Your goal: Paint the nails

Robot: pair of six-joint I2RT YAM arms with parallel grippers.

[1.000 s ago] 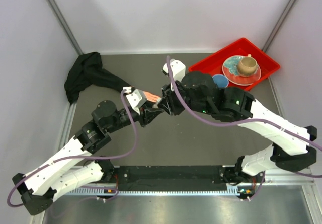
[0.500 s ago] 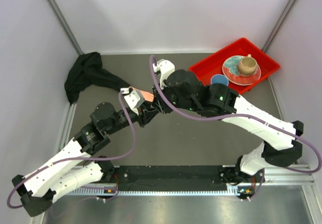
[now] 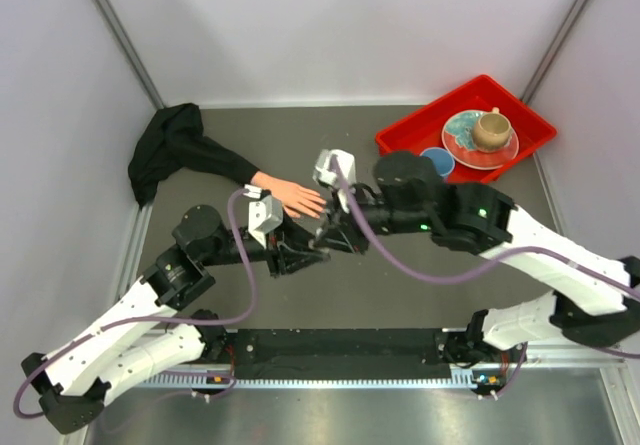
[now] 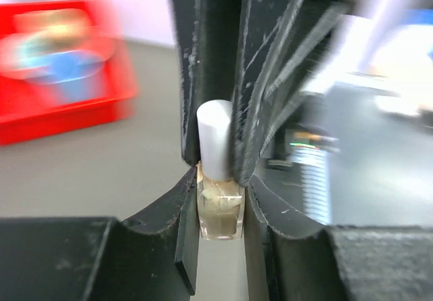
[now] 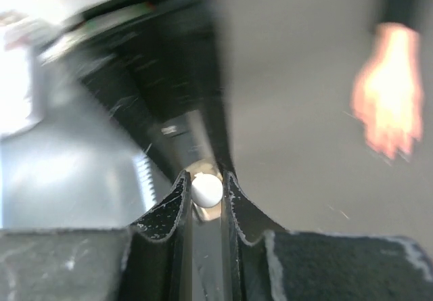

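Mid-table (image 3: 400, 295), just on the robot's side of the mannequin hand (image 3: 288, 197), left gripper (image 3: 308, 250) and right gripper (image 3: 328, 235) met nose to nose. Top view hid whatever sat between them; the wrist cams filled that in. Left wrist cam: left gripper clamped on the square clear-glass body of a polish bottle (image 4: 220, 213), tan liquid inside, with the right gripper's dark, scratched fingers (image 4: 264, 78) coming in from the top of frame and pinching the white cap (image 4: 214, 139). Right wrist cam: cap seen end-on as a round white disc touching both pads, so that gripper was closed on it. The mannequin hand was only a blurred pink shape at upper right there. Top view gave the poses: left arm reached in from lower left with its forearm running right, right arm came from lower right and folded at the elbow, wrist pointing left, purple cables looped off both. Mannequin hand lay flat, smooth pink-beige, digits pointing right, and its black sleeve (image 3: 180, 150) trailed to a bunched fabric heap far left. Nails (image 3: 314, 205) sat at its right-hand end, near the grippers but apart, too small to resolve. Red tray (image 3: 400, 137) far right held a plate (image 3: 462, 145), a tan cup (image 3: 490, 128) and a blue bowl (image 3: 437, 160).
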